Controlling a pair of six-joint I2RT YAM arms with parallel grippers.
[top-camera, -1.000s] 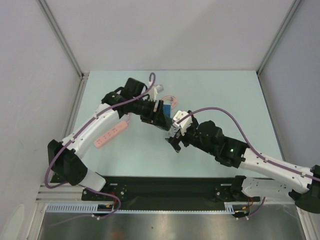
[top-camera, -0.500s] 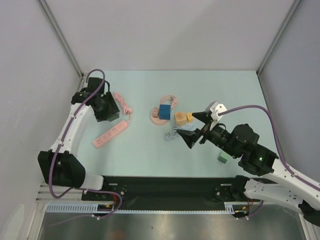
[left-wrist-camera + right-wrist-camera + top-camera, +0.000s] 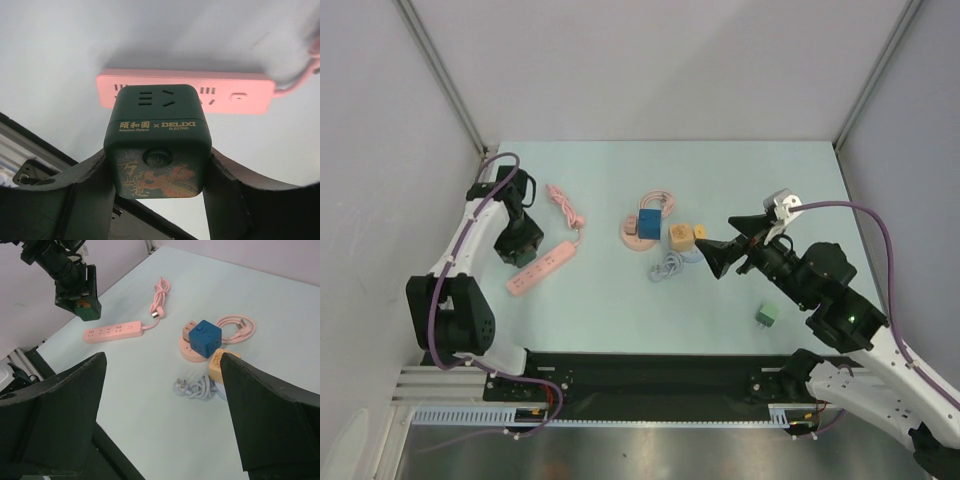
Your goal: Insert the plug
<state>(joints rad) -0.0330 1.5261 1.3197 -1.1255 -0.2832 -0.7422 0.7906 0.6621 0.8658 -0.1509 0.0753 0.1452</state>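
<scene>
My left pincer (image 3: 157,186) is clenched on the dark green cube socket (image 3: 157,127), one finger on each side of it. The cube has rounded corners, a gold dragon pattern and a round power button on the face toward my wrist camera, and on the next face socket slots above gold "Summer Palace x DELIXI" lettering. I hold it over the pink power strip (image 3: 240,92), toward the end away from the strip's cord (image 3: 563,205); whether the two touch I cannot tell. The strip lies flat and slantwise close to the table's left edge (image 3: 486,200), with the side wall just beyond it. To the strip's right is a bare stretch of table, then a cluster: a blue cube socket (image 3: 649,223) on a pink round base, tan cubes (image 3: 678,236) and a pale coiled cable (image 3: 667,266). My right pincer (image 3: 725,243) hangs spread wide and empty, beyond that cluster from the strip.
</scene>
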